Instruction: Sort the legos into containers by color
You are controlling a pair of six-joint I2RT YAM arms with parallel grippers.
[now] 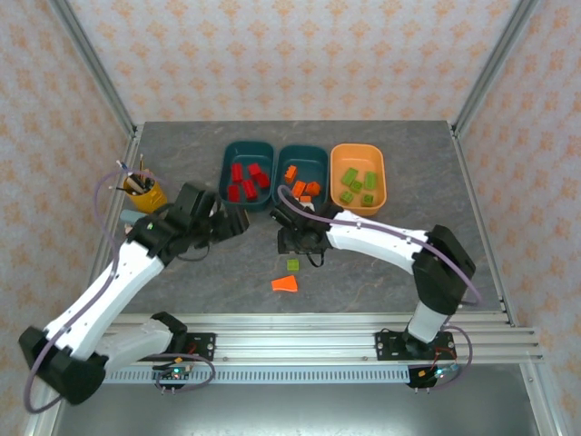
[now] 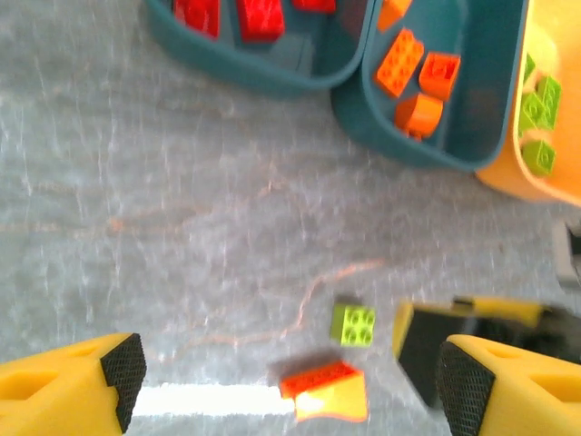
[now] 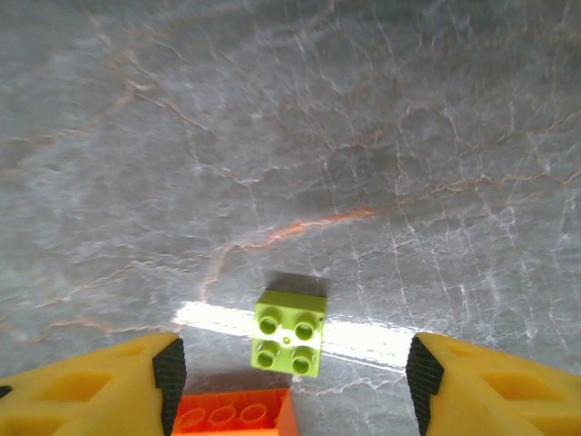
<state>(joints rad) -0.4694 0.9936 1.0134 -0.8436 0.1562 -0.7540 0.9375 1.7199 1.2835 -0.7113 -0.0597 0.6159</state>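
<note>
1. Though nearly complete, not yet finished: by judgement two pieces short, both loose on the table (image 1: 182, 272).
2. Outside the trays, on the near side of them: one light green brick (image 1: 293, 265), studs up, and just beside it toward the arm bases, one orange wedge (image 1: 285, 284).
3. Left teal tray (image 1: 225, 168): red bricks (image 1: 249, 189) only, around five.
4. Middle teal tray (image 1: 314, 161): orange bricks (image 1: 299, 189) only, mostly toward its near end.
5. Orange tray (image 1: 381, 182): light green bricks (image 1: 349, 174) only, around five, spread across the floor.
6. No colour mixed in any tray, as far as visible.
7. Right gripper (image 1: 295, 247): fingers spread, gripping nothing, poised low by the loose green brick, pads to either side and clear of it.
8. Left gripper (image 1: 238, 223): fingers wide apart, nothing held, just off the near end of the left teal tray.
9. Left to do, by judgement: green brick into the orange tray, wedge into the middle teal tray.
</note>
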